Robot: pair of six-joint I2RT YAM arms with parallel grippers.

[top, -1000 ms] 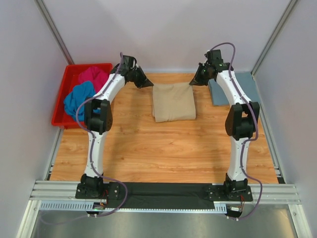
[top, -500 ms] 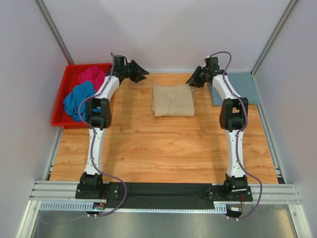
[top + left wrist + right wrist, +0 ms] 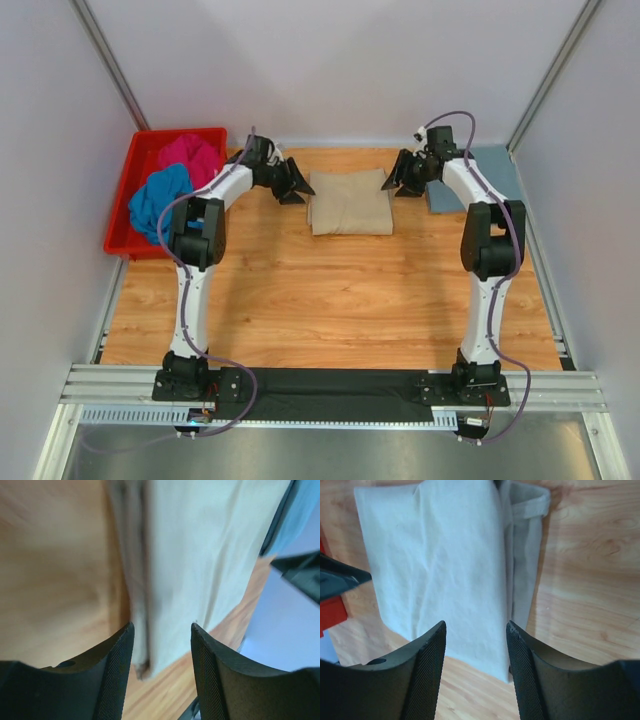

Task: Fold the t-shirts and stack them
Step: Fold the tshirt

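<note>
Pale walls around a wooden table (image 3: 320, 290), and the folded beige t-shirt (image 3: 350, 205) lies flat at its far middle, nearly square, a touch longer side to side. The left gripper (image 3: 293, 184) hangs just off that shirt's far left corner and the right gripper (image 3: 403, 178) just off its far right corner. Both have fingers parted with nothing between them; the cloth sits below, ungripped. Neither arm is nearer.

Count: four shirts. One is beige. One grey-blue t-shirt (image 3: 500, 172) lies flat to the beige one's right. One magenta t-shirt (image 3: 190, 155) and one bright blue t-shirt (image 3: 158, 200) are heaped in the single red bin (image 3: 118, 225) to its left. Stacking, I'd judge, means carrying beige rightward.
</note>
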